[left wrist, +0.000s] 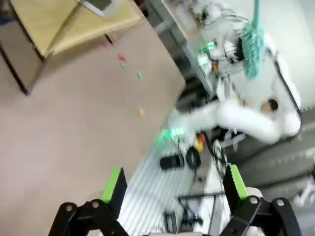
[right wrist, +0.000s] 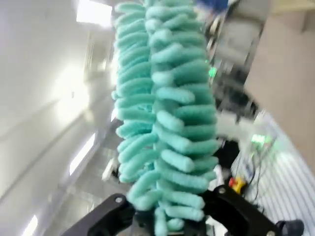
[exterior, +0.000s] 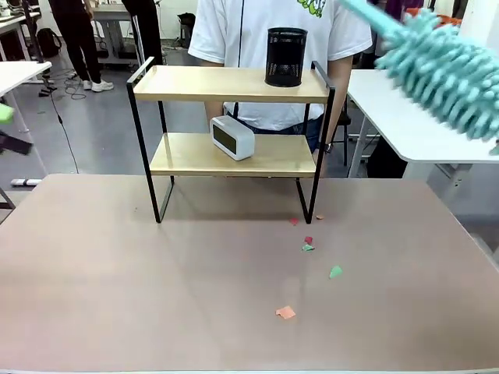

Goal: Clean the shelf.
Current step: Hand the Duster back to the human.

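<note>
The right gripper (right wrist: 170, 223) holds the fluffy duster (exterior: 448, 66) up high; the shelf (exterior: 234, 84) sits lower, off to its left; the left gripper (left wrist: 174, 189) is wide apart.

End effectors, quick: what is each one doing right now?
Left end effector: open, holding nothing.
Right end effector: closed on the teal duster.

A teal chenille duster (right wrist: 167, 118) rises from the bottom edge, its fuzzy head running up to the top of the frame. The right tool (right wrist: 170, 221) is clamped on the duster's lower end. To the right, blurred, lies a brown worktop (right wrist: 290, 88).
</note>
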`<act>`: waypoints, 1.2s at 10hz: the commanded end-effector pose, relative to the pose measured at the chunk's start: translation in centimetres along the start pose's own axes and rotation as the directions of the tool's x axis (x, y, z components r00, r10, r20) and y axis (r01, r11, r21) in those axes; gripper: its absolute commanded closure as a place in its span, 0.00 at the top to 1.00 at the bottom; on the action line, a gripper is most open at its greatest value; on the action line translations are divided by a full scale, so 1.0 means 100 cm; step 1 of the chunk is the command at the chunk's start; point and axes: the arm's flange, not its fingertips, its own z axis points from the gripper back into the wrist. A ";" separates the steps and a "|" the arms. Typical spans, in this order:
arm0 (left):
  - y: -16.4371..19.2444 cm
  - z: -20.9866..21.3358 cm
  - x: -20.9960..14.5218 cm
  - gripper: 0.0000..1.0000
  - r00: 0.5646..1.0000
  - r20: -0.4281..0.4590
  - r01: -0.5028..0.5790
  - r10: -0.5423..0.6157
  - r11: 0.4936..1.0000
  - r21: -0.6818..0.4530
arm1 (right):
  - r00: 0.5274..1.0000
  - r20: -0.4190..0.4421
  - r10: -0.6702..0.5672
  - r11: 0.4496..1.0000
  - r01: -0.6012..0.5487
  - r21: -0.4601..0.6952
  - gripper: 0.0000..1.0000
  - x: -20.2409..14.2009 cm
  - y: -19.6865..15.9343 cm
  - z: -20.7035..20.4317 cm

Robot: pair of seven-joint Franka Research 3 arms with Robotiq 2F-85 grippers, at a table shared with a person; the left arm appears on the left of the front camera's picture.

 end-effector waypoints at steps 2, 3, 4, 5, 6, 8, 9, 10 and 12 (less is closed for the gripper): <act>0.046 -0.030 0.005 1.00 0.961 0.275 -0.048 0.028 0.997 0.067 | 0.849 0.518 -0.105 0.991 0.130 -0.012 0.00 -0.019 -0.064 0.012; 0.058 -0.032 0.005 1.00 0.954 0.293 -0.090 0.064 0.993 0.076 | 0.846 0.513 -0.146 0.989 0.135 0.058 0.00 -0.018 -0.083 0.022; 0.071 -0.034 0.003 1.00 0.946 0.310 -0.121 0.101 0.991 0.049 | 0.813 0.546 -0.202 0.977 0.209 0.051 0.00 -0.018 -0.106 0.032; 0.080 -0.036 0.003 1.00 0.937 0.318 -0.165 0.145 0.986 0.038 | 0.795 0.551 -0.254 0.961 0.270 0.052 0.00 -0.017 -0.126 0.037; 0.069 -0.027 0.002 1.00 0.951 0.291 -0.133 0.108 0.989 0.068 | 0.797 0.521 -0.306 0.941 0.338 0.036 0.00 -0.017 -0.145 0.036; 0.069 -0.027 0.002 1.00 0.951 0.291 -0.133 0.108 0.989 0.068 | 0.807 0.442 -0.391 0.901 0.433 0.005 0.00 -0.017 -0.172 0.027; 0.069 -0.027 0.002 1.00 0.951 0.291 -0.133 0.108 0.989 0.068 | 0.801 0.441 -0.406 0.890 0.455 -0.008 0.00 -0.015 -0.181 0.023; 0.069 -0.027 0.002 1.00 0.951 0.291 -0.133 0.108 0.989 0.068 | 0.806 0.418 -0.419 0.886 0.464 -0.005 0.00 -0.014 -0.187 0.018; 0.069 -0.027 0.002 1.00 0.951 0.291 -0.133 0.108 0.989 0.068 | 0.804 0.416 -0.425 0.878 0.479 -0.028 0.00 -0.010 -0.189 0.012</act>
